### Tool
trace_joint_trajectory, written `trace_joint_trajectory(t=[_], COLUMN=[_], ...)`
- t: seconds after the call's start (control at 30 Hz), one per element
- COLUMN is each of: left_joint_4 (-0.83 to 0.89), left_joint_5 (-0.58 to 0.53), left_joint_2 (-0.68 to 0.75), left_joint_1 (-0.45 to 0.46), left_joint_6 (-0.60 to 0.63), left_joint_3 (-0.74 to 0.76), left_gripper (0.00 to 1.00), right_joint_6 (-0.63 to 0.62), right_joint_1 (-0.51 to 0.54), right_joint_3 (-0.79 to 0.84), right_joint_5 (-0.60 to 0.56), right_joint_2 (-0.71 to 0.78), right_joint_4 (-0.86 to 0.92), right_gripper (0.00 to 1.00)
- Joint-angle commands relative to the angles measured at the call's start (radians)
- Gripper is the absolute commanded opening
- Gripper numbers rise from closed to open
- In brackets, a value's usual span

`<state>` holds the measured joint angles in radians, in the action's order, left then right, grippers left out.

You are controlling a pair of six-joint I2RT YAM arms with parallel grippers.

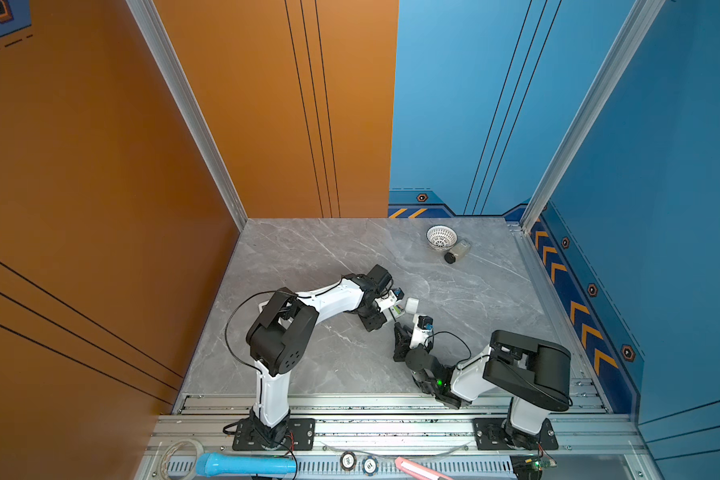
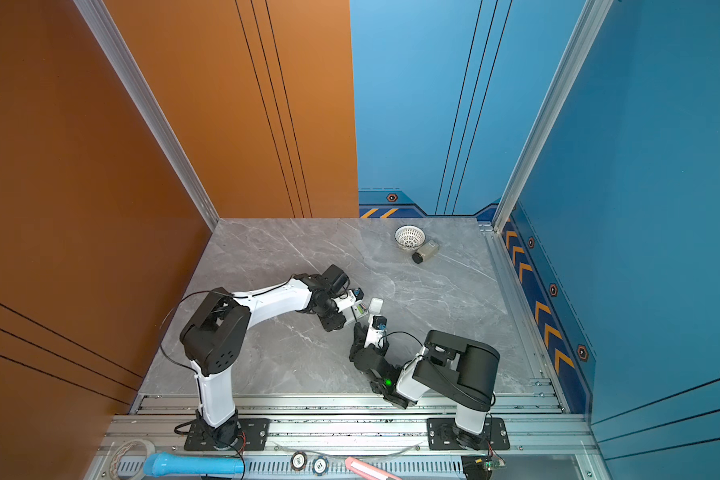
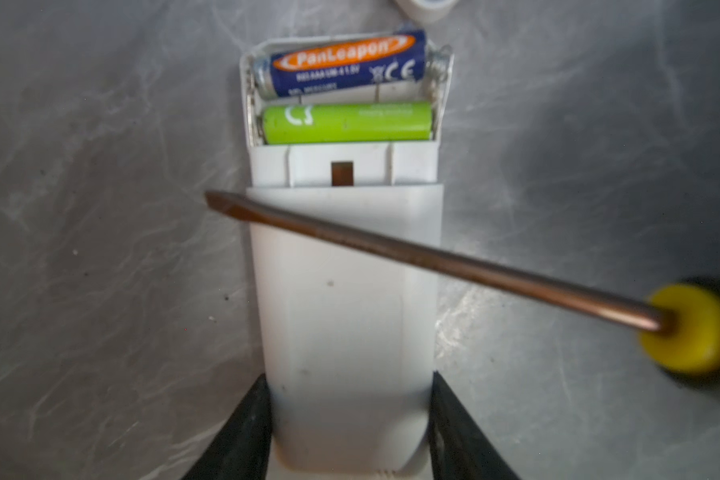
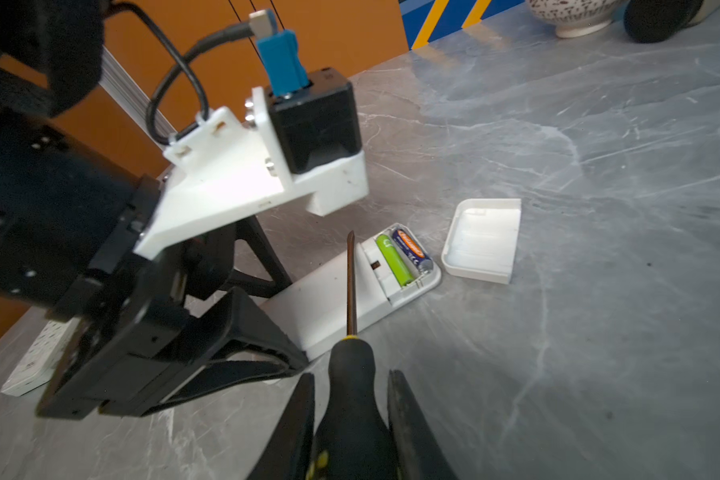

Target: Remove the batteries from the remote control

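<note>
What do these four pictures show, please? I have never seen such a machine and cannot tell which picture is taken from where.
Two robot arms stand at a grey table. Two pictures look down on the whole scene from above; the other two come from a camera on each arm's wrist. The left gripper clamps a white remote control whose battery bay is open, with a green battery and a blue battery inside. The right gripper holds a screwdriver, its shaft crossing over the remote. The removed cover lies beside the remote; a white bowl stands far back.
</note>
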<state>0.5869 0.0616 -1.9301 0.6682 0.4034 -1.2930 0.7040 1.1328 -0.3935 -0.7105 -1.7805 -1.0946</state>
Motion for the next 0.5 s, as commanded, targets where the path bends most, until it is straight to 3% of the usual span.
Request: trace_joint_trajectory(t=[0.0, 0.23, 0.33, 0.47], left_joint_4=[0.098, 0.081, 0.071, 0.058], left_joint_5=[0.137, 0.066, 0.058, 0.047], left_joint_2=[-0.014, 0.009, 0.018, 0.022], left_joint_1=[0.039, 0.023, 0.017, 0.022], left_joint_6=[0.036, 0.009, 0.0, -0.005], left_joint_3=[0.009, 0.019, 0.023, 0.033], left_gripper=[0.0, 0.0, 0.0, 0.0], right_joint_6=[-0.029, 0.068, 0.138, 0.271], right_joint_1=[0.008, 0.008, -0.02, -0.11], right_joint_3=[-0.002, -0.031, -0.051, -0.073], right_joint_5=[-0.016, -0.03, 0.033, 0.202], right_joint_2=[0.034, 0.297, 0.409, 0.513], right_joint_4=[-0.056, 0.431, 0.66, 0.883], right_gripper=[0.0, 0.0, 0.0, 0.0])
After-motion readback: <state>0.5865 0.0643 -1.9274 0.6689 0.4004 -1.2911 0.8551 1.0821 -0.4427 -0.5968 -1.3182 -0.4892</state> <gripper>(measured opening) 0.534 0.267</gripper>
